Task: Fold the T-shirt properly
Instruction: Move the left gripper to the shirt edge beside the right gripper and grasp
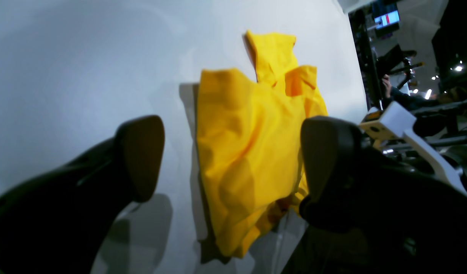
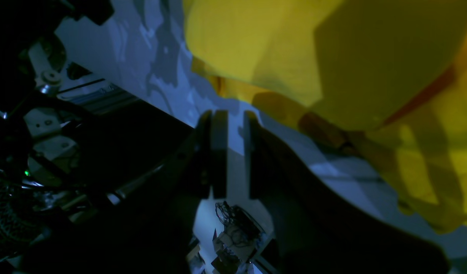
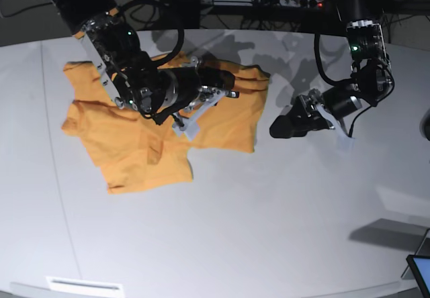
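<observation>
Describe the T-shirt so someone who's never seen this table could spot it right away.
Look at the broad white table, then toward its far side beneath the right arm. The T-shirt lies there rumpled, partly folded over. It is the only cloth in view, plain orange-yellow against the pale top.

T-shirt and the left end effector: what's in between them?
Nothing: the base view shows bare table between the T-shirt and the open left end effector.
</observation>
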You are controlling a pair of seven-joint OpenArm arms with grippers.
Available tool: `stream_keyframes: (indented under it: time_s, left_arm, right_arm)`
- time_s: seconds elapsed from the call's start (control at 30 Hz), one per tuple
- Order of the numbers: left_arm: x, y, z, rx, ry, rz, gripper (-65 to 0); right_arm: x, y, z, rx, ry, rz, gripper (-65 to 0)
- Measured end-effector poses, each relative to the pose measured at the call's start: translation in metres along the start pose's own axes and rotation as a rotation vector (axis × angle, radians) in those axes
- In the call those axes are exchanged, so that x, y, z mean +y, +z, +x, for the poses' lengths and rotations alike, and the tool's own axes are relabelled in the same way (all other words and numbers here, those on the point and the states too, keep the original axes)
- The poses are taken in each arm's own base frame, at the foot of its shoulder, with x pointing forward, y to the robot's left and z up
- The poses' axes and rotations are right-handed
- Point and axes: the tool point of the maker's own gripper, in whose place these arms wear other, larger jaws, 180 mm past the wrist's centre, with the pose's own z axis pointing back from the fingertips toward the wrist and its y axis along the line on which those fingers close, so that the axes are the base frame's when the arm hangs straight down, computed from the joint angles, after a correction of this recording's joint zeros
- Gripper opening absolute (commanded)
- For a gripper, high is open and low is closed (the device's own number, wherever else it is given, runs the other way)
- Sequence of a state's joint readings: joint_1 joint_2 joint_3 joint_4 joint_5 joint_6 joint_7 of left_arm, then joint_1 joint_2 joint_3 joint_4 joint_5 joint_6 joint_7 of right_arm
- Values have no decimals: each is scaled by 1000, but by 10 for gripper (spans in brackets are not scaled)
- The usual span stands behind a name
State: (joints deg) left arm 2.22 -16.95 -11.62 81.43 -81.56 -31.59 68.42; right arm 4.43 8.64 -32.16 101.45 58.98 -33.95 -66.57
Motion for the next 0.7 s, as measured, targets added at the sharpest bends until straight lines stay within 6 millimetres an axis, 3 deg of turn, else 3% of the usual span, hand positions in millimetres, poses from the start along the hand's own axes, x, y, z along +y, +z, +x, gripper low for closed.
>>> stream_keyframes:
  time_s: [0.17,0.3,0.7]
  left_arm:
    - [1,-6,-7,-10,48,-18,-106]
    - [14,-15,-28,-4,160,-20,-106]
    - [19,-20,-21,-33,198,-41,-106]
  right_arm:
    - [0,0,0,0,0,1,-576]
    - [0,0,0,1,-1,0,-576]
    - [0,0,0,1,0,0,-576]
